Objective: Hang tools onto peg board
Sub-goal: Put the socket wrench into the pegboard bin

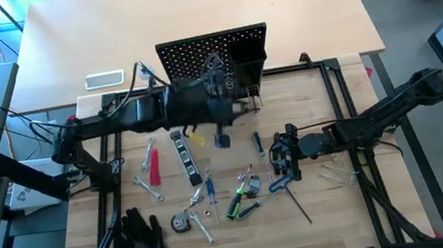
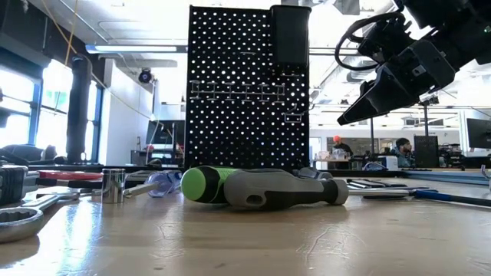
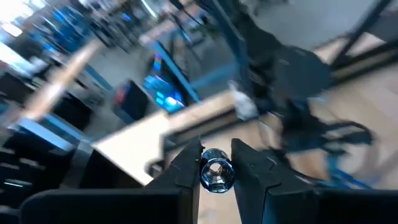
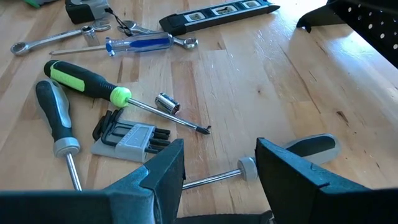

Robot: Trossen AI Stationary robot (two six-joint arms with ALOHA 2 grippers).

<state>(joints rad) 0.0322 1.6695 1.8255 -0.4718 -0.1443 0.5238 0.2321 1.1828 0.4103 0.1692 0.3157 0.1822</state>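
Observation:
The black perforated peg board (image 1: 212,53) stands upright at the table's far middle, and its box bin (image 2: 290,34) sits at its top. My left gripper (image 3: 216,167) is by the board's front (image 1: 221,131), shut on a small silver socket. My right gripper (image 4: 221,165) hovers open over the tools right of centre (image 1: 284,163), with a grey-handled screwdriver's shaft (image 4: 211,180) below the gap. A green-black screwdriver (image 4: 87,81), a grey-black screwdriver (image 4: 56,118), a hex key set (image 4: 127,138), a loose socket (image 4: 166,102) and a blue screwdriver (image 4: 140,43) lie flat on the wood. My left gripper pinches the silver socket (image 3: 216,175) between its two fingertips, one on each side of its round wall. The socket's hollow end faces the wrist camera. It is lifted clear of the table.
Black gloves (image 1: 144,241) lie near the table's near left edge. A white flat device (image 1: 104,80) sits left of the board. A black level (image 1: 184,155), a red-black tool (image 1: 154,167) and wrenches (image 2: 19,218) lie scattered left of centre. People sit in the room behind.

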